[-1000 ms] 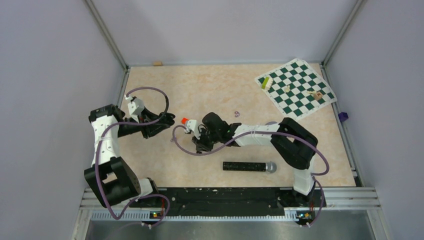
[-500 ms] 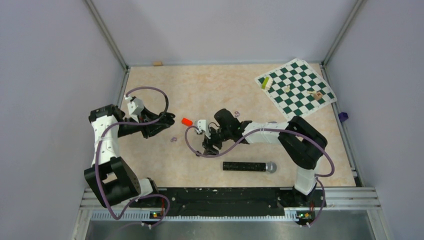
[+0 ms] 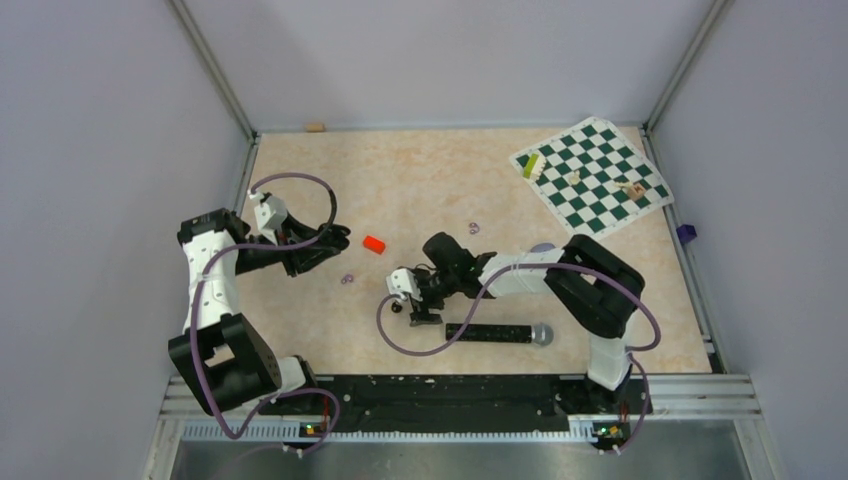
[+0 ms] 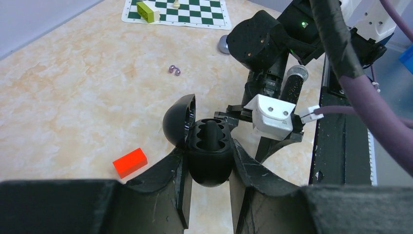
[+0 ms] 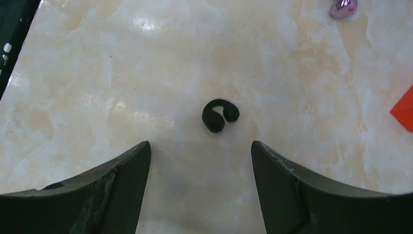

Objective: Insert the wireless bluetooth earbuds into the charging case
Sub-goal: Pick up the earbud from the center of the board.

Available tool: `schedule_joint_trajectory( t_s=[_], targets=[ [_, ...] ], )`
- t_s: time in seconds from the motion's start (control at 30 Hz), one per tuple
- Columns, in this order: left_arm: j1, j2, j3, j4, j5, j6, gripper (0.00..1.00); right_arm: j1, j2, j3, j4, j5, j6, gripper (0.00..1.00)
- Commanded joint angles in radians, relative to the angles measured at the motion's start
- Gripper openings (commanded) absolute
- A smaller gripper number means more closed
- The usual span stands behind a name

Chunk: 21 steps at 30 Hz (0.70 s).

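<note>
One glossy black pill-shaped charging case, lid open, is clamped by the left gripper; one tiny black curled earbud is seen lying on the marbled beige table, just ahead of the right gripper, whose fingers are parted.

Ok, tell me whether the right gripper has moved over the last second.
Yes. In the top view the right gripper has pulled away from the red block, toward the near edge and the microphone, which lies where it was.
</note>
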<state>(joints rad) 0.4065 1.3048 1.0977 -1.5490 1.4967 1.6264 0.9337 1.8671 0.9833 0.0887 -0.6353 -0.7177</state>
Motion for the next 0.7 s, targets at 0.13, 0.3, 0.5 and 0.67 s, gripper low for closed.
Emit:
schedule_joint_trajectory(
  t_s=[0.13, 0.3, 0.5, 0.67],
  targets=[
    [0.009, 0.000, 0.011, -0.038, 0.031, 0.024, 0.00, 0.016, 0.087, 0.161, -0.173, 0.044, -0.218, 0.72],
    [0.009, 0.003, 0.010, -0.038, 0.029, 0.026, 0.00, 0.015, 0.181, 0.300, -0.319, -0.013, -0.253, 0.63],
    [0.010, 0.002, 0.010, -0.038, 0.028, 0.028, 0.00, 0.017, 0.233, 0.389, -0.440, -0.078, -0.323, 0.55],
    [0.012, 0.002, 0.010, -0.039, 0.030, 0.027, 0.00, 0.020, 0.249, 0.412, -0.503, -0.081, -0.363, 0.43]
  ],
)
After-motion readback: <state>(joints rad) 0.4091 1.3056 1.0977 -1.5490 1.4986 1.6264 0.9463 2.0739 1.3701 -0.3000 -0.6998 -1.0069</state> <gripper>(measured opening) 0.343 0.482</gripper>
